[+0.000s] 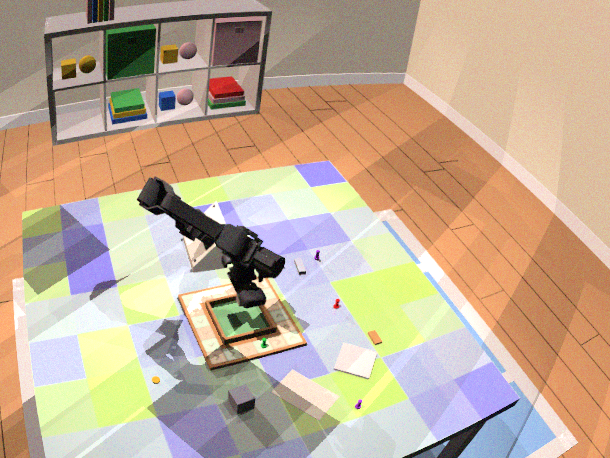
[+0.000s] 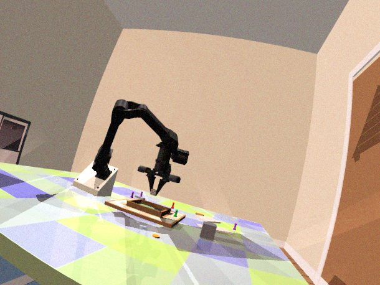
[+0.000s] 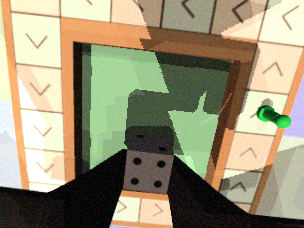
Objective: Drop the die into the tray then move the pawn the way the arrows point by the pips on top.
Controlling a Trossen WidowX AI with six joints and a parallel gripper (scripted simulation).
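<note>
My gripper (image 2: 153, 193) (image 3: 148, 158) is shut on the die (image 2: 153, 191) (image 3: 146, 171), a greyish cube with dark pips, and holds it above the dice tray. In the wrist view the die's near face shows a square of pips. The tray (image 1: 231, 339) (image 2: 149, 209) (image 3: 244, 75) has brown walls and a green floor and sits in the middle of the board (image 1: 210, 365) (image 2: 169, 225). The green pawn (image 1: 264, 343) (image 2: 176, 213) (image 3: 273, 117) stands upright on a ring square. Arrows mark the ring squares. In the top view the arm hides the die.
Around the board are a red pawn (image 1: 337, 303) (image 2: 172, 205), purple pawns (image 1: 317, 255) (image 1: 358, 404) (image 2: 235, 226), a grey block (image 1: 241, 400) (image 2: 208, 230), an orange disc (image 1: 156, 380) (image 2: 156, 236), an orange piece (image 1: 374, 337), a light grey bar (image 1: 300, 266) and flat pale cards (image 1: 355, 360) (image 1: 307, 394).
</note>
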